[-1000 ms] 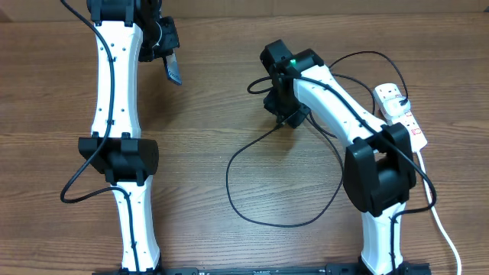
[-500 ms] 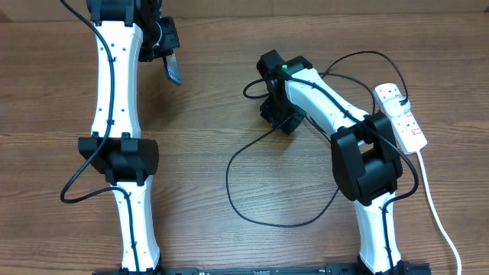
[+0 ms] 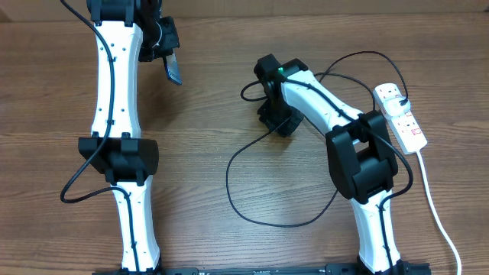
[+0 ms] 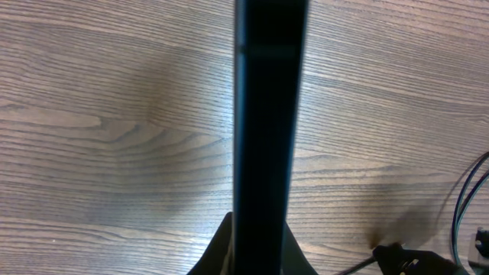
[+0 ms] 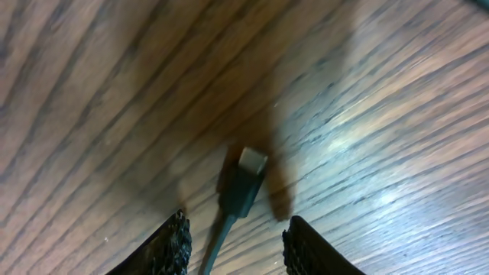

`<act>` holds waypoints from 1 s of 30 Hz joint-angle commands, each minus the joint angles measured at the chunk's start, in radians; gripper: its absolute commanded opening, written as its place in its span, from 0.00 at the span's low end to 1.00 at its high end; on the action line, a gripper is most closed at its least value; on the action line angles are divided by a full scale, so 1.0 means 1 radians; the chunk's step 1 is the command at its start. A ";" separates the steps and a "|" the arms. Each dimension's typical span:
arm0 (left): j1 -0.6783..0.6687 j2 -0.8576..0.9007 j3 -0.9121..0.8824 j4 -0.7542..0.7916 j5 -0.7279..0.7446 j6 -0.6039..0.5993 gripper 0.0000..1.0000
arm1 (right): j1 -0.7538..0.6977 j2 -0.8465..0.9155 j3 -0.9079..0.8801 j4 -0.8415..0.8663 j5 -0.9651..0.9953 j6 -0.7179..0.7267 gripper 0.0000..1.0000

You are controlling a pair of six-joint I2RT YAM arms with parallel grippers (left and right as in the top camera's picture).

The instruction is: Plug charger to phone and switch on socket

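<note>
The phone hangs above the table at the back left, with my left gripper shut on it. In the left wrist view the phone shows edge-on as a dark upright bar between that gripper's fingers. The charger's thin black cable loops across the middle of the table. Its small connector tip lies flat on the wood. My right gripper is low over it, open, with a finger on each side and neither touching. From overhead the right gripper hides the tip. The white socket lies at the right.
A thick white cord runs from the socket toward the front right edge. The black cable curls behind the right arm to a black plug in the socket. Part of the right arm shows low in the left wrist view.
My right arm has swung left, its elbow drawing in toward the middle, with the gripper coming down to the cable's end. The left arm and phone have not moved.
</note>
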 commanded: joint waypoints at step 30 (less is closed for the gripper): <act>-0.006 -0.033 0.022 0.001 0.012 -0.009 0.04 | -0.007 0.009 -0.038 0.037 0.059 0.028 0.30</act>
